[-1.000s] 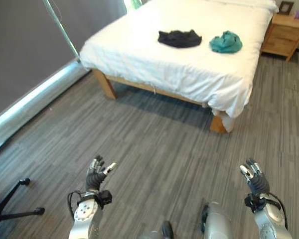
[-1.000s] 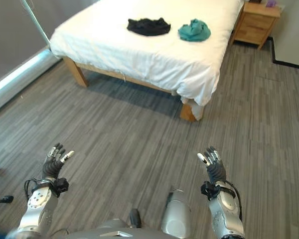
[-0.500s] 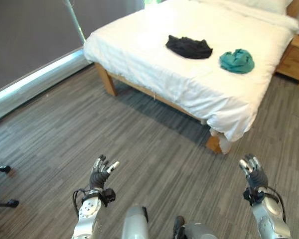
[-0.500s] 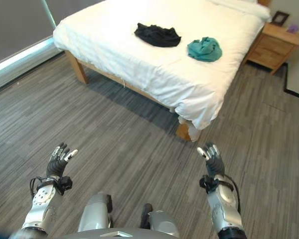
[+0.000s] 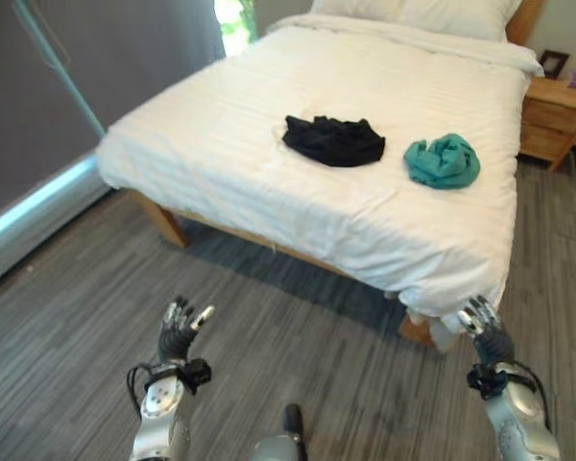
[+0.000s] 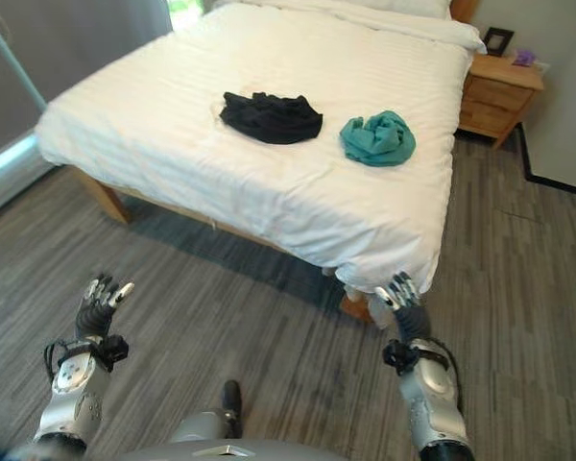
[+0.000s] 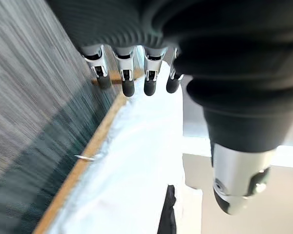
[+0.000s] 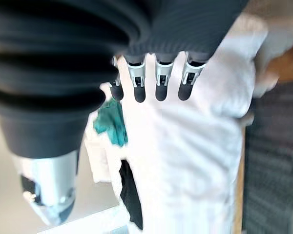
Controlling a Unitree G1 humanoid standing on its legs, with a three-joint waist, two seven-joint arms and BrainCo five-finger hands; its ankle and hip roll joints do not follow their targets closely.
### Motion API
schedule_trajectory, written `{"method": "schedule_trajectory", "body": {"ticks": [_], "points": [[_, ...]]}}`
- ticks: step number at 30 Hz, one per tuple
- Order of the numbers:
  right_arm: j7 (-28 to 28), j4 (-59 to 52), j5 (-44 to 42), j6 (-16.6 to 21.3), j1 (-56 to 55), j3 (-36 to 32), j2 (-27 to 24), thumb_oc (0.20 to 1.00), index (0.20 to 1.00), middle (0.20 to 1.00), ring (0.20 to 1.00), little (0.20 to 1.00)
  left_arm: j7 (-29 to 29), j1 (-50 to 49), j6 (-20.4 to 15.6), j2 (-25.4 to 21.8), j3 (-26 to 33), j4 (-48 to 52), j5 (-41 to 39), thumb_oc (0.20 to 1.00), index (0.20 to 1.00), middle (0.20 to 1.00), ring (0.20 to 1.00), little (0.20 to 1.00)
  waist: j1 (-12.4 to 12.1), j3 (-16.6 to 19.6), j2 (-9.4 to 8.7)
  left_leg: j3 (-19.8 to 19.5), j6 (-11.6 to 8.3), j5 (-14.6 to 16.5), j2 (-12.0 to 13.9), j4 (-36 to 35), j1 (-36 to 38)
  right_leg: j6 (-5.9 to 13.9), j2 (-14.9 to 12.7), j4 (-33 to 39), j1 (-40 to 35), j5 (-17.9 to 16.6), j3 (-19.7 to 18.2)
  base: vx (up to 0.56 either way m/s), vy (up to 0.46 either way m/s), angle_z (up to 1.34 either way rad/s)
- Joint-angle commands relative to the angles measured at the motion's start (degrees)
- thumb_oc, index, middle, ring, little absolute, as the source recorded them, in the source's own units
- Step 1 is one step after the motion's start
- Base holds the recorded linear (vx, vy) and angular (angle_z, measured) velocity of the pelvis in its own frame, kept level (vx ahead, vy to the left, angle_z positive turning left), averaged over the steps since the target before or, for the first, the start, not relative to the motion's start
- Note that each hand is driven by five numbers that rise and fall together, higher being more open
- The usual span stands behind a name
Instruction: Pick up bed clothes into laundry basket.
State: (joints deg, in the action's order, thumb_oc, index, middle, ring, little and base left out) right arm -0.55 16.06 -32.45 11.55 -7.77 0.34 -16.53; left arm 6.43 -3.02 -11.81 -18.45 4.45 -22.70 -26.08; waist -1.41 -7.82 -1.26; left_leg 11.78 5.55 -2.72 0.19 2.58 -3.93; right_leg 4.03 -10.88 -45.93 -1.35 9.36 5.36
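You have: black garment (image 5: 334,140) and teal garment (image 5: 443,160), near each other on white bed (image 5: 221,144); left hand (image 5: 180,333), right hand (image 5: 487,331) over floor, fingers spread, empty

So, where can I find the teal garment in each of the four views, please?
Left eye view: teal garment on the white bed, right of the black garment.
Right eye view: teal garment, again right of the black one.
Left wrist view: not in it.
Right wrist view: a teal patch past the thumb.
Shared landmark: the black garment.
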Motion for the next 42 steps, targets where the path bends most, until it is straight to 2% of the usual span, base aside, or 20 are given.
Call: {"method": "schedule_trajectory", "body": {"ticks": [1, 3, 4, 6, 7, 8, 12, 13, 14, 15, 16, 17, 18, 20, 23, 25, 30, 34, 36, 42], "points": [[-0.3, -2.5, 3.8, 1.9, 4.3, -1.2, -3.3, 1.0, 1.0, 1.0, 1.0, 1.0, 0.2, -1.0, -3.0, -5.6, 0.8, 6.8, 2.9, 1.0, 1.0, 1.0, 1.0, 1.0, -0.5, -3.9, 1.66, 0.1, -3.37, -0.9, 5.6, 2.5, -0.4, 3.54, -4.6, 5.4, 6.5, -19.8, -2.4, 0.36, 0.162, -0.17], [-0.2, -2.5, 6.1, 1.4, 5.5, -3.6, -6.7, 1.0, 1.0, 1.0, 1.0, 1.0, -1.4, -0.6, -3.2, -6.4, 0.3, 7.5, 2.5, 1.0, 1.0, 1.0, 1.0, 1.0, 1.6, -4.3, 1.39, -0.8, -4.05, 0.5, 4.9, -0.2, 4.4, 3.51, -3.7, 13.5, 11.8, -14.6, 1.0, 0.46, 0.043, 0.06], [0.5, -2.0, 6.7, 1.6, 5.8, -4.9, -8.3, 1.0, 1.0, 1.0, 1.0, 1.0, -2.1, -0.6, -3.4, -6.5, 0.0, 7.4, 2.0, 1.0, 1.0, 1.0, 1.0, 1.0, 2.3, -4.3, 1.05, -1.5, -4.53, 1.0, 4.5, -0.9, 5.5, 3.89, -2.8, 18.8, 12.0, -14.1, 1.5, 0.41, -0.103, 0.21], [1.8, -1.5, 10.1, 2.6, 7.7, -7.9, -14.5, 1.0, 1.0, 1.0, 1.0, 1.0, -2.7, 0.2, -4.3, -8.3, -0.2, 7.8, 2.3, 1.0, 1.0, 1.0, 1.0, 1.0, 4.0, -4.5, -0.34, -3.1, -5.94, 2.0, 3.9, -3.3, 8.0, 5.01, 0.8, 36.4, 10.5, -13.3, -0.3, 0.38, -0.151, 0.39], [2.2, -2.7, 10.5, 1.4, 5.2, -10.2, -15.7, 1.0, 1.0, 1.0, 1.0, 1.0, -2.9, 0.4, -2.9, -8.6, -0.7, 7.5, 2.7, 1.0, 1.0, 1.0, 1.0, 1.0, 4.1, -4.3, -1.0, -4.8, -5.98, 2.1, 3.5, -2.7, 7.6, 5.18, 1.7, 36.8, 8.3, -11.7, -2.9, 0.27, -0.123, 0.59], [1.2, -2.4, 11.6, 0.0, 6.1, -10.5, -19.4, 1.0, 1.0, 1.0, 1.0, 1.0, -3.3, -0.2, -2.7, -8.7, -0.1, 7.0, 3.3, 1.0, 1.0, 1.0, 1.0, 1.0, 3.2, -4.0, -1.81, -4.1, -6.07, 2.1, 3.8, -3.0, 8.1, 5.04, 1.3, 36.6, 7.9, -12.1, -1.9, 0.18, -0.093, 0.76], [-1.2, 3.1, 17.9, -1.7, 9.2, -14.5, -38.2, 1.0, 1.0, 1.0, 1.0, 1.0, -6.4, -5.8, -2.9, -6.5, 1.4, 7.9, 0.4, 1.0, 1.0, 1.0, 1.0, 1.0, 2.1, -2.4, -2.17, -4.9, -6.88, 1.4, 4.5, -4.4, 7.8, 4.38, 2.1, 41.0, 5.5, -11.9, -0.3, 0.19, -0.109, 0.41], [-3.3, 8.1, 19.4, -2.2, 11.4, -13.3, -44.4, 1.0, 1.0, 1.0, 1.0, 1.0, -7.8, -7.4, -2.7, -6.4, 1.1, 7.2, -0.1, 1.0, 1.0, 1.0, 1.0, 1.0, 1.4, -2.2, -2.19, -5.2, -7.19, 1.4, 4.6, -4.5, 7.8, 4.29, 2.3, 41.5, 4.8, -11.7, 0.1, 0.13, -0.086, 0.08], [-2.8, 12.7, 20.6, -2.4, 13.5, -12.0, -47.5, 1.0, 1.0, 1.0, 1.0, 1.0, -8.7, -8.4, -2.3, -6.5, 0.2, 7.2, -0.7, 1.0, 1.0, 1.0, 1.0, 1.0, 0.9, -2.0, -2.29, -5.4, -7.38, 1.1, 4.6, -4.7, 7.5, 4.19, 2.4, 42.4, 4.6, -11.9, 0.4, 0.13, -0.088, 0.08], [-2.1, 20.8, 22.5, -3.3, 19.4, -7.3, -51.7, 1.0, 1.0, 1.0, 1.0, 1.0, -9.4, -8.9, -1.9, -6.7, -1.2, 6.6, -1.6, 1.0, 1.0, 1.0, 1.0, 1.0, 0.1, -2.1, -2.28, -5.7, -7.68, 1.1, 4.8, -4.9, 7.5, 4.12, 2.5, 43.3, 3.8, -11.7, 1.0, 0.06, -0.053, 0.07], [-2.0, 21.4, 22.4, -3.1, 20.9, -5.9, -51.8, 1.0, 1.0, 1.0, 1.0, 1.0, -9.4, -9.0, -1.9, -6.5, -0.7, 6.5, -1.6, 1.0, 1.0, 1.0, 1.0, 1.0, 0.6, -1.9, -2.27, -5.7, -7.67, 0.9, 4.8, -4.9, 7.2, 4.1, 2.5, 43.5, 4.0, -12.0, 1.0, 0.06, -0.073, 0.15], [-0.3, 33.1, 25.2, -3.8, 33.3, 2.2, -56.8, 1.0, 1.0, 1.0, 1.0, 1.0, -9.3, -9.1, -1.5, -7.9, -3.1, 6.2, -2.5, 1.0, 1.0, 1.0, 1.0, 1.0, -1.5, -2.3, -2.44, -6.0, -8.1, 0.6, 5.0, -5.1, 6.7, 4.06, 2.7, 44.2, 3.8, -12.2, 1.7, 0.03, -0.07, 0.09], [0.0, 38.8, 26.0, -3.8, 42.3, 8.9, -58.6, 1.0, 1.0, 1.0, 1.0, 1.0, -9.1, -8.7, -1.5, -8.8, -3.9, 6.3, -2.9, 1.0, 1.0, 1.0, 1.0, 1.0, -2.1, -2.5, -2.52, -6.2, -8.31, 0.4, 5.1, -5.2, 6.2, 4.08, 2.7, 44.5, 4.1, -12.4, 2.1, 0.03, -0.081, 0.06], [1.5, 45.7, 28.0, -3.5, 57.8, 21.6, -59.1, 1.0, 1.0, 1.0, 1.0, 1.0, -9.0, -8.3, -2.1, -9.4, -4.7, 6.6, -3.4, 1.0, 1.0, 1.0, 1.0, 1.0, -2.0, -3.0, -1.92, -6.6, -8.56, 0.1, 5.3, -5.0, 4.6, 4.02, 2.6, 44.3, 5.3, -12.5, 2.1, -0.03, -0.03, 0.02], [3.4, 50.2, 34.2, -3.5, 72.9, 34.8, -58.9, 1.0, 1.0, 1.0, 1.0, 1.0, -9.1, -6.8, -2.4, -11.1, -6.8, 8.0, -4.1, 1.0, 1.0, 1.0, 1.0, 1.0, -2.7, -4.8, -0.65, -7.9, -8.74, -0.7, 5.3, -4.7, 0.7, 3.82, 2.4, 42.8, 9.2, -12.3, 2.7, -0.11, -0.003, 0.01], [5.7, 53.4, 34.2, -3.9, 80.6, 38.7, -57.6, 1.0, 1.0, 1.0, 1.0, 1.0, -8.4, -5.7, -2.7, -11.7, -7.7, 7.9, -5.4, 1.0, 1.0, 1.0, 1.0, 1.0, -3.5, -6.5, 0.58, -8.7, -8.87, -1.8, 5.2, -5.3, -2.0, 3.53, 2.3, 41.9, 12.4, -12.4, 3.0, -0.16, -0.018, 0.16], [9.4, 57.4, 30.0, -4.8, 91.9, 42.3, -55.9, 1.0, 1.0, 1.0, 1.0, 1.0, -6.8, -5.1, -2.7, -11.6, -9.3, 8.9, -6.2, 1.0, 1.0, 1.0, 1.0, 1.0, -4.9, -8.8, 2.96, -9.5, -9.76, -4.6, 4.8, -7.4, -7.9, 3.3, 2.5, 41.9, 18.6, -13.0, 3.8, -0.06, -0.045, 0.25], [9.0, 60.0, 30.7, -5.6, 97.7, 46.9, -56.1, 1.0, 1.0, 1.0, 1.0, 1.0, -6.4, -5.2, -2.5, -11.0, -10.0, 9.5, -5.9, 1.0, 1.0, 1.0, 1.0, 1.0, -5.4, -10.7, 4.06, -9.6, -10.17, -5.2, 4.9, -7.6, -10.6, 3.12, 2.9, 40.8, 21.7, -12.9, 3.9, -0.02, -0.047, 0.06], [10.0, 62.8, 31.1, -6.6, 104.9, 51.2, -56.3, 1.0, 1.0, 1.0, 1.0, 1.0, -7.0, -4.6, -2.6, -11.5, -11.2, 10.3, -5.9, 1.0, 1.0, 1.0, 1.0, 1.0, -6.0, -12.8, 5.96, -9.8, -10.64, -6.1, 4.7, -7.6, -14.4, 2.98, 2.9, 38.6, 26.8, -12.5, 3.7, -0.11, -0.049, 0.0], [11.0, 62.2, 25.4, -6.5, 103.9, 46.7, -56.5, 1.0, 1.0, 1.0, 1.0, 1.0, -5.5, -2.5, -2.9, -9.4, -11.5, 11.5, -7.3, 1.0, 1.0, 1.0, 1.0, 1.0, -6.9, -14.9, 8.84, -9.3, -12.02, -7.1, 4.8, -7.6, -22.2, 3.29, 2.4, 36.4, 36.5, -12.8, 3.5, -0.05, -0.047, 0.0]]}}
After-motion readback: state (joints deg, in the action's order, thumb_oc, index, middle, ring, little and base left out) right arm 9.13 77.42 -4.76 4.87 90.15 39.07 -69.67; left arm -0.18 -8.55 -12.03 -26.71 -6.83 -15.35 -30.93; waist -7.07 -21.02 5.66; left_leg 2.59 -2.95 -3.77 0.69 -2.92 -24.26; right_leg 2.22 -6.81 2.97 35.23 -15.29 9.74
